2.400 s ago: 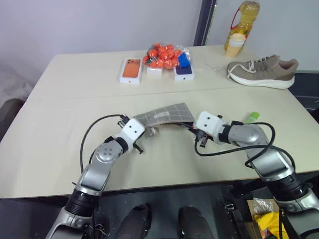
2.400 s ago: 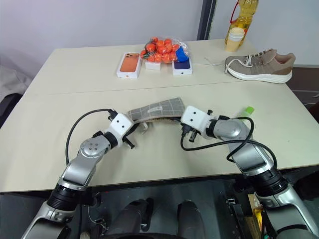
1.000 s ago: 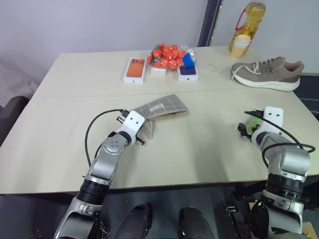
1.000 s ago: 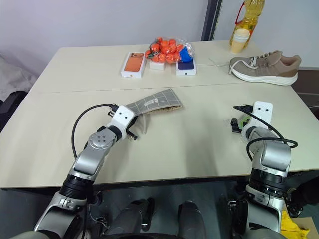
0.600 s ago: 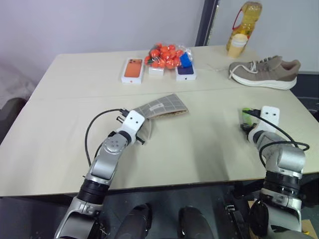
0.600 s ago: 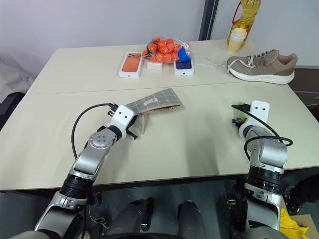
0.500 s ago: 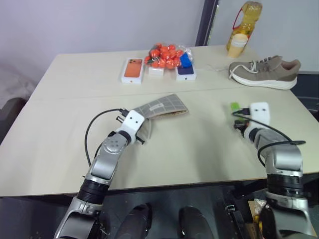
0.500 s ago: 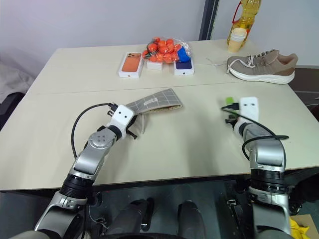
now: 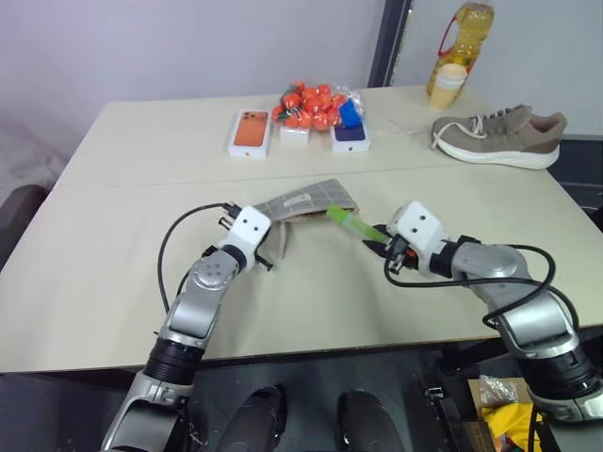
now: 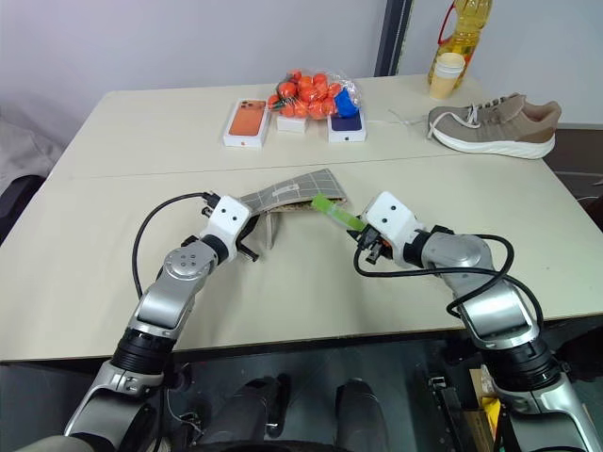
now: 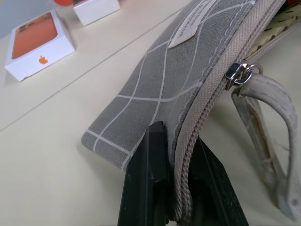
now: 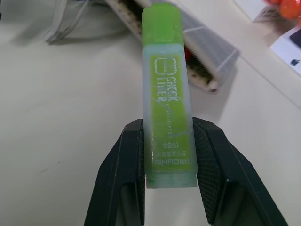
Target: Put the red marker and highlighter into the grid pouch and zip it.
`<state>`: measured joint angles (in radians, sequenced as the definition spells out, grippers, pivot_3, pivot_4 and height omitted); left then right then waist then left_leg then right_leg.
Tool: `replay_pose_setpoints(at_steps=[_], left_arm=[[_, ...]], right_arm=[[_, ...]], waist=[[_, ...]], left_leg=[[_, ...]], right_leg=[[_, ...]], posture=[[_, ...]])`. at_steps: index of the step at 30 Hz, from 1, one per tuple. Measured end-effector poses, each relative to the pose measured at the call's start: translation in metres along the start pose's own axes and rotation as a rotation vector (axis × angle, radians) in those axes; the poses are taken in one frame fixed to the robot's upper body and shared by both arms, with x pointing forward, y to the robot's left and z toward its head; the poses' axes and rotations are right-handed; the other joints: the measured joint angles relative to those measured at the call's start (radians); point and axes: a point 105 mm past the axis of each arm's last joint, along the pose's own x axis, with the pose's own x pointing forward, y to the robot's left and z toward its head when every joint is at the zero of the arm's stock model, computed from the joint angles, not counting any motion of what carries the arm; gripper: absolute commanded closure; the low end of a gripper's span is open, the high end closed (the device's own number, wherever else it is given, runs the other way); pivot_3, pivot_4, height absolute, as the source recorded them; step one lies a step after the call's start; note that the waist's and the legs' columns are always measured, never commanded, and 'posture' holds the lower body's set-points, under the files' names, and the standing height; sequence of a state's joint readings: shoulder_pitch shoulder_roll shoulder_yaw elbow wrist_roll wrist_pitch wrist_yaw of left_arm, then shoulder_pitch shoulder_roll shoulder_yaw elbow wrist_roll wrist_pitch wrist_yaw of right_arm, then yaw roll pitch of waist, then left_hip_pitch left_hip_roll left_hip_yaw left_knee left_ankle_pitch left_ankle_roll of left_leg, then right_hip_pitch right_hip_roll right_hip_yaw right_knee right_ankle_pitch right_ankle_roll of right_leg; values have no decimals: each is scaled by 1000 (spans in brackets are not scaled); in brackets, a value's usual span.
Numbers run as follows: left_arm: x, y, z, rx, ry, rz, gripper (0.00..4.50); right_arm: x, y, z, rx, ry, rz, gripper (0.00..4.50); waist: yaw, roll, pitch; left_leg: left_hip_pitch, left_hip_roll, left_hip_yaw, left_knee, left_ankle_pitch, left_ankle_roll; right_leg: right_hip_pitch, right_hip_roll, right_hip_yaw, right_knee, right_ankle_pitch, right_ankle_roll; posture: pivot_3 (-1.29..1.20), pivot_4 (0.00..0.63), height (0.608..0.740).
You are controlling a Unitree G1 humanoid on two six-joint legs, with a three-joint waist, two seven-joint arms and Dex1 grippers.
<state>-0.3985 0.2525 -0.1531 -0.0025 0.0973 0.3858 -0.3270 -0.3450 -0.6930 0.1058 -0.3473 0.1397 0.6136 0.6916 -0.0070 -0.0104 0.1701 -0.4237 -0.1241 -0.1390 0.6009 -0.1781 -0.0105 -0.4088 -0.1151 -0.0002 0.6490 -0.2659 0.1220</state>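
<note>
Highlighter [image 9: 350,221], clamped in my right gripper [image 9: 382,247], points up-left at the grid pouch [image 9: 306,201] mouth just beyond; my left gripper [image 11: 171,188] pinches the pouch's far end.

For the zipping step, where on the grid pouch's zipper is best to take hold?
Pinch the pale pull strap hanging from the slider on the grid pouch, coming in from its open side: it dangles free, and the left end effector already pins the corner next to it.
</note>
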Motion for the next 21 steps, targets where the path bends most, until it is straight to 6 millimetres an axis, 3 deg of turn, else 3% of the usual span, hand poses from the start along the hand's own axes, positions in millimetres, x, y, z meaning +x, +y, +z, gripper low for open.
replay_pose_setpoints(at_steps=[9, 16, 21], left_arm=[[-1, -6, 8, 22, -39, -44, 4500], [-5, -13, 13, 74, -77, -101, 4500], [-6, -25, 16, 111, -103, -164, 4500]], right_arm=[[3, -4, -9, 29, 40, -13, 3622], [7, -2, -10, -62, 120, 22, 3622], [16, 6, 7, -192, 142, 60, 3622]], waist=[[0, 0, 0], [-2, 0, 0], [-2, 0, 0]], left_leg=[[0, 0, 0, 0, 0, 0], [0, 0, 0, 0, 0, 0], [0, 0, 0, 0, 0, 0]], right_leg=[[0, 0, 0, 0, 0, 0], [0, 0, 0, 0, 0, 0], [-1, 0, 0, 0, 0, 0]], posture=[[0, 150, 740], [0, 150, 740], [0, 150, 740]])
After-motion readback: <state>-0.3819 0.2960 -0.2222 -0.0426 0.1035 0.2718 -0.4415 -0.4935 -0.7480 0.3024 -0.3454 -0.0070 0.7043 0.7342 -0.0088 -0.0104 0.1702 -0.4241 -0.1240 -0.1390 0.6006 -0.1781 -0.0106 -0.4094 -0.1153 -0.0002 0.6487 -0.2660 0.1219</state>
